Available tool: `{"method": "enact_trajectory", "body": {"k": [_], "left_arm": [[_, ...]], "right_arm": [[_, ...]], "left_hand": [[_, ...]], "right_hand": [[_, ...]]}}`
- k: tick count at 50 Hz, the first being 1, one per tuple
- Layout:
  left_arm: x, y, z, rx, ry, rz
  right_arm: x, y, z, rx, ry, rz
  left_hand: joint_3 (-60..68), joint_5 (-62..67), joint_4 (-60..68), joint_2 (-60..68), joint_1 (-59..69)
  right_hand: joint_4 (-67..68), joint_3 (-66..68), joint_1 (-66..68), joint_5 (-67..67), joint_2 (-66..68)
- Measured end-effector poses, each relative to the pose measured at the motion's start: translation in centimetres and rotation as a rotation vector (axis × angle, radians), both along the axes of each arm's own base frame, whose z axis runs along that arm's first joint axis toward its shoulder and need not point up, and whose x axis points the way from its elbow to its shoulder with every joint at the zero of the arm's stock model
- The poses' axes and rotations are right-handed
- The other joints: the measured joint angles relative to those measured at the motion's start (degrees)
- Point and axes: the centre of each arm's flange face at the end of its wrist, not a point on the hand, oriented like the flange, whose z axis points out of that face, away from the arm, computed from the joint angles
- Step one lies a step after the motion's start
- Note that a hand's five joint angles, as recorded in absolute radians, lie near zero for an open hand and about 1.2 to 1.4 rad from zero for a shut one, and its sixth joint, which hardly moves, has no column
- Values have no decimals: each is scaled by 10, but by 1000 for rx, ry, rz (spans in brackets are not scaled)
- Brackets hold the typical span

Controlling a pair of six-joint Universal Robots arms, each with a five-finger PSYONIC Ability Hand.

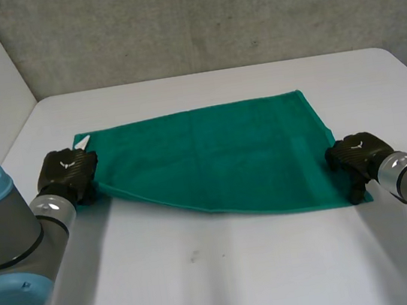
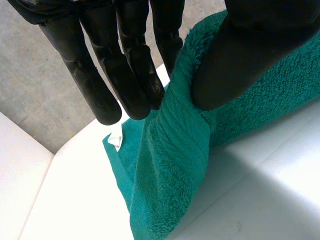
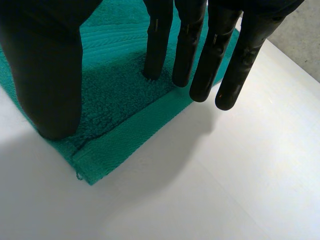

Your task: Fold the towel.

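One green towel (image 1: 211, 155) lies spread on the one white table (image 1: 222, 286), reaching across its middle from left to right. Two hands are on it, one at each end.

The left hand (image 1: 69, 175) is at the towel's left edge, at the near-left corner. In the left wrist view its fingers (image 2: 127, 75) stand straight and close together on one side of the cloth and its thumb (image 2: 240, 60) on the other. Between them they pinch a raised ridge of towel, which is lifted off the table. From this hand the towel's near edge runs slantwise toward the near right, so the left part of the towel is narrower than the right part. One small white tag (image 1: 82, 143) sticks out at the far-left corner, just on the far side of the left hand.

The right hand (image 1: 357, 154) is at the right edge, by the near-right corner. In the right wrist view its fingers are straight and a little spread, with the thumb well apart from them. The thumb's tip and some fingertips rest on top of the towel, and the other fingers reach past the hem over bare table. That corner lies flat on the table, pressed rather than gripped.

One grey wall (image 1: 192, 17) stands behind the table's far edge.
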Motion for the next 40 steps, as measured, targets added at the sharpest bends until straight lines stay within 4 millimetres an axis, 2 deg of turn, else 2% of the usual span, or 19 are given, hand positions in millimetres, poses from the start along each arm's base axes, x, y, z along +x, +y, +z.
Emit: {"method": "enact_trajectory", "body": {"k": [29, 31, 32, 37, 38, 40], "left_arm": [[0, 0, 0, 2, 0, 0], [0, 0, 0, 2, 0, 0], [0, 1, 0, 3, 0, 0], [0, 1, -1, 4, -1, 0], [0, 1, -1, 5, -2, 0], [0, 1, -1, 6, -2, 1]], "right_arm": [[2, -14, 7, -64, -9, -3], [2, -14, 8, -67, -11, -4], [2, -15, 8, -69, -12, -5], [1, -15, 8, -70, -14, -6], [1, -15, 9, -72, -14, -7], [0, -15, 10, -73, -15, -10]], "left_hand": [[0, 0, 0, 0, 0], [0, 0, 0, 0, 0], [0, 0, 0, 0, 0], [0, 0, 0, 0, 0], [0, 0, 0, 0, 0], [0, 0, 0, 0, 0]], "right_hand": [[59, 60, 55, 60, 64], [104, 110, 96, 104, 114], [180, 184, 160, 182, 190], [199, 205, 178, 202, 211], [313, 310, 248, 314, 313], [315, 311, 248, 315, 313]]}}
